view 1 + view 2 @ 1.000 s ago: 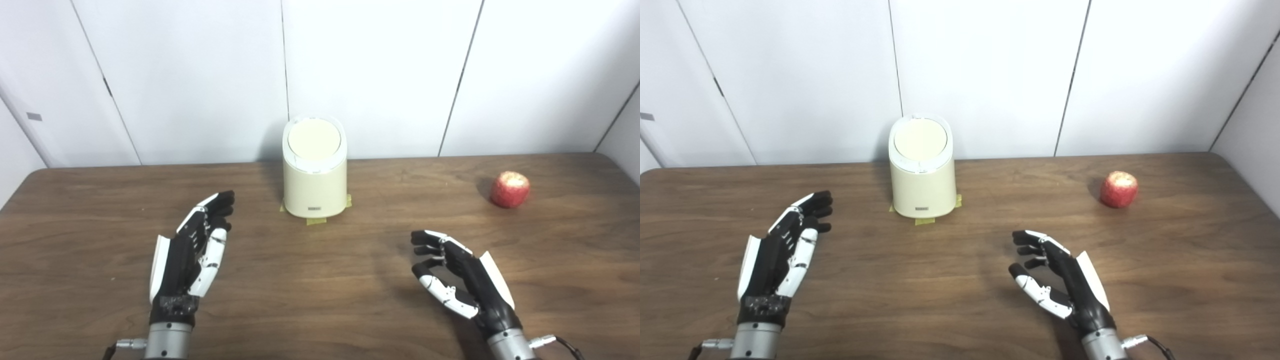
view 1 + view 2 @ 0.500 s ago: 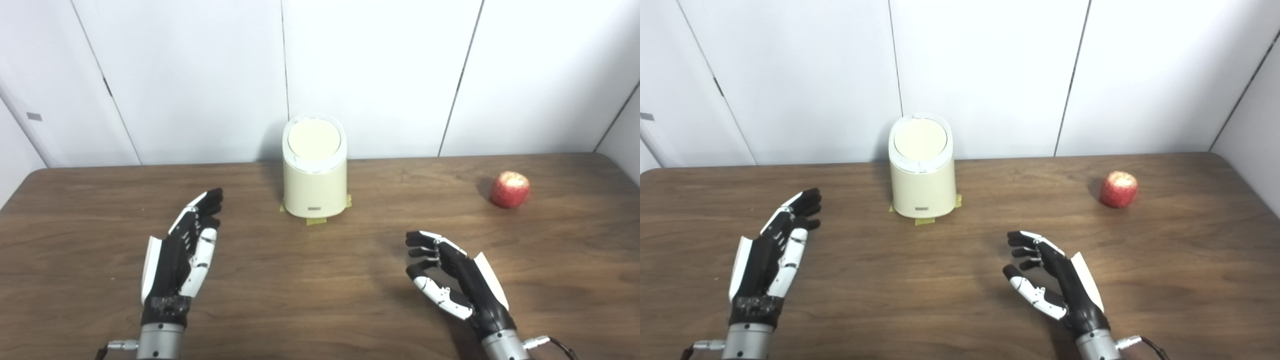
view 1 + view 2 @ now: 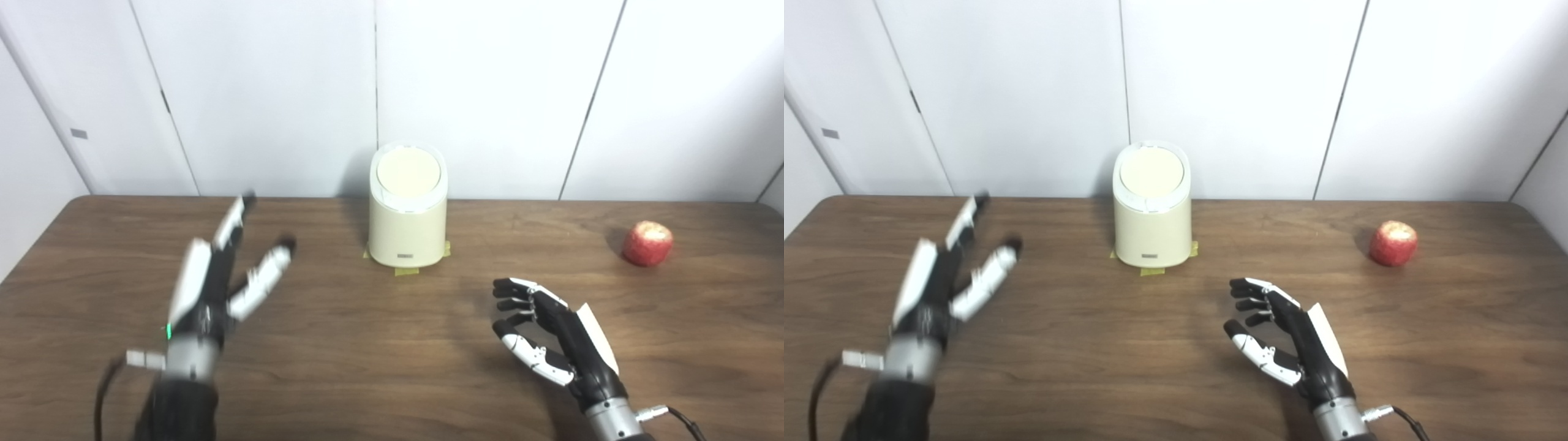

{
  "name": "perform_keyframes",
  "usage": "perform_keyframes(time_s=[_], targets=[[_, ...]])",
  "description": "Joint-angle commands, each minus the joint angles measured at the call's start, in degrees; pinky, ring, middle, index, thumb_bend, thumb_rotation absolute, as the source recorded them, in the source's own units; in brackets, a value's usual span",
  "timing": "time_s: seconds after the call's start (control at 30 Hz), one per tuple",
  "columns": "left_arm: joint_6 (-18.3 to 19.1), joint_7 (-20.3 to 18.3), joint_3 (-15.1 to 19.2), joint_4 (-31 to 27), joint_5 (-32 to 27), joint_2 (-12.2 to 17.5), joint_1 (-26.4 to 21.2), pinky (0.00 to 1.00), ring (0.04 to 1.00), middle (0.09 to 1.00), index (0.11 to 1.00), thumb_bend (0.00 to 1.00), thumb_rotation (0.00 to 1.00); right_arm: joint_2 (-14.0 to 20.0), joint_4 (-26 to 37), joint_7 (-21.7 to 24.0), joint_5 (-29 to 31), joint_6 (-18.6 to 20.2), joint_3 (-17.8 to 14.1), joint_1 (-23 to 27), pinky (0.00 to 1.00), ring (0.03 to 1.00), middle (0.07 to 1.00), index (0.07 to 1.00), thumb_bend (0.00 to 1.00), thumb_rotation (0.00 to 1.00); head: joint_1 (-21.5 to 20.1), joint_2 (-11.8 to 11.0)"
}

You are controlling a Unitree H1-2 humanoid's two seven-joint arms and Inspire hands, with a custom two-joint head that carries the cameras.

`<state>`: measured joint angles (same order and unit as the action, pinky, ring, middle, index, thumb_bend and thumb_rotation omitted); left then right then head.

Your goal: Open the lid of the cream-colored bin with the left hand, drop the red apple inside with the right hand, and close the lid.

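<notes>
The cream-colored bin [image 3: 408,223] stands at the back middle of the table, its round lid [image 3: 408,173] down. A red apple [image 3: 647,243] lies on the table far to the right. My left hand [image 3: 217,278] is raised over the left part of the table, blurred, open with fingers spread, well left of the bin. My right hand [image 3: 554,337] hovers low at the front right, open with fingers curled and nothing in it, well short of the apple.
The brown wooden table [image 3: 380,343] runs the width of the view, with white wall panels [image 3: 490,92] behind it. Yellow tape [image 3: 407,270] marks the bin's foot.
My left hand has lifted, turned and spread its fingers, moving up and forward. The right hand has barely moved. The camera has shifted, so the whole scene sits a little further right.
</notes>
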<state>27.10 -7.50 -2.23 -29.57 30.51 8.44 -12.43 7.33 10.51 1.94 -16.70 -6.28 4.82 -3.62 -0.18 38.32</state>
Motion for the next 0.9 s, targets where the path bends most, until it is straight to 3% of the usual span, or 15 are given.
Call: perform_keyframes(time_s=[0.0, 0.13, 0.2, 0.33, 0.6, 0.87], targets=[[-0.2, -1.3, -0.3, 0.2, 1.7, -2.0, -4.4, 0.91, 1.000, 1.000, 1.000, 0.68, 0.80, 0.2, 0.8, -1.0, 0.2, -2.4, -0.4, 1.7, 0.58, 0.691, 0.733, 0.733, 0.22, 0.47, -0.1, -0.1], [-0.2, -3.4, 0.3, 1.6, 3.1, -4.6, -9.6, 0.93, 1.000, 1.000, 1.000, 0.75, 0.78, 0.2, 0.7, -0.8, 0.2, -2.2, -0.4, 1.7, 0.59, 0.705, 0.743, 0.738, 0.22, 0.47, -0.1, -0.1], [-0.2, -5.6, 0.7, 3.0, 7.0, -6.2, -12.8, 0.93, 1.000, 1.000, 1.000, 0.80, 0.79, 0.1, 0.4, -0.9, 0.1, -2.5, -0.4, 1.8, 0.60, 0.704, 0.742, 0.736, 0.22, 0.46, 0.1, -0.2], [-0.2, -7.9, 0.9, 4.7, 11.8, -8.4, -16.0, 0.92, 1.000, 1.000, 1.000, 0.80, 0.77, 0.0, 0.3, -0.8, 0.3, -2.3, -0.4, 2.0, 0.60, 0.708, 0.743, 0.737, 0.22, 0.45, 0.1, -0.3], [-0.3, -5.4, -3.0, 13.2, 18.9, -9.2, -22.0, 0.98, 1.000, 1.000, 1.000, 0.78, 0.71, 0.1, -0.3, -0.8, 0.2, -2.8, -0.1, 2.3, 0.60, 0.707, 0.744, 0.738, 0.21, 0.45, 0.1, -0.6], [-0.2, -3.7, -4.6, 19.4, 20.2, -8.6, -25.4, 1.00, 1.000, 1.000, 1.000, 0.76, 0.60, -0.4, -0.7, -1.1, 0.0, -2.9, 0.1, 2.4, 0.59, 0.701, 0.740, 0.737, 0.21, 0.44, 0.0, -0.8]])
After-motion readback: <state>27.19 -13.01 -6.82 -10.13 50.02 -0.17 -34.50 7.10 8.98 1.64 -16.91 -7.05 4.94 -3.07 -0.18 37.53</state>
